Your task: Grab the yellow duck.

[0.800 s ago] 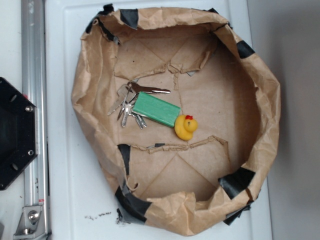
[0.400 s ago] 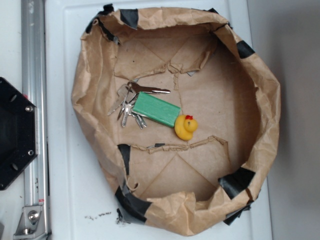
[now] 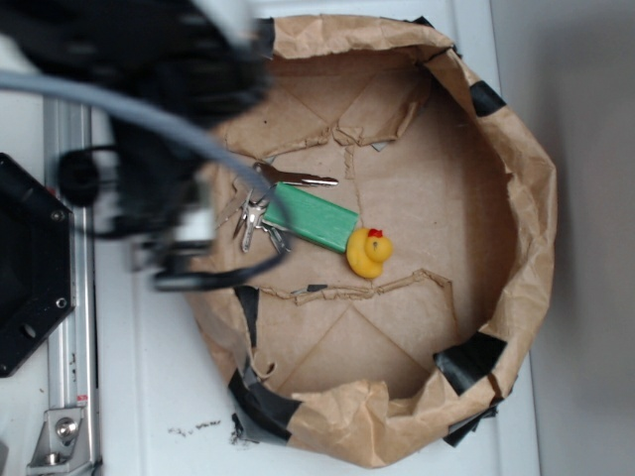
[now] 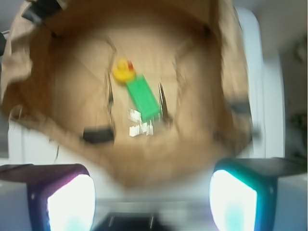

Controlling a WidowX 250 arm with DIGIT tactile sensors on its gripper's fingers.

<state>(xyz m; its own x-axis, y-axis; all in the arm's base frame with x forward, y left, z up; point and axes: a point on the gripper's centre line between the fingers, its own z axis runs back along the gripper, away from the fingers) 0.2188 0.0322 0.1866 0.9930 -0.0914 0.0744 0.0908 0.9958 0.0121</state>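
The gripper (image 4: 153, 192), jaws apart, hangs over the bag's left rim (image 3: 203, 297); the duck (image 3: 368, 253) touches the block (image 3: 313, 219) mid-bag.

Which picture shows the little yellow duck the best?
The exterior view. There the yellow duck is sharp, red beak and all, lying in the paper basin right beside the green block. The wrist view also shows the duck, but blurred and small, farther off beyond the block.

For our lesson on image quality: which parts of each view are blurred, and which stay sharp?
Exterior view: the arm and hand at upper left are motion-smeared, while the yellow duck, green block and keys are sharp. Wrist view: everything is blurred, and the finger pads glare white.
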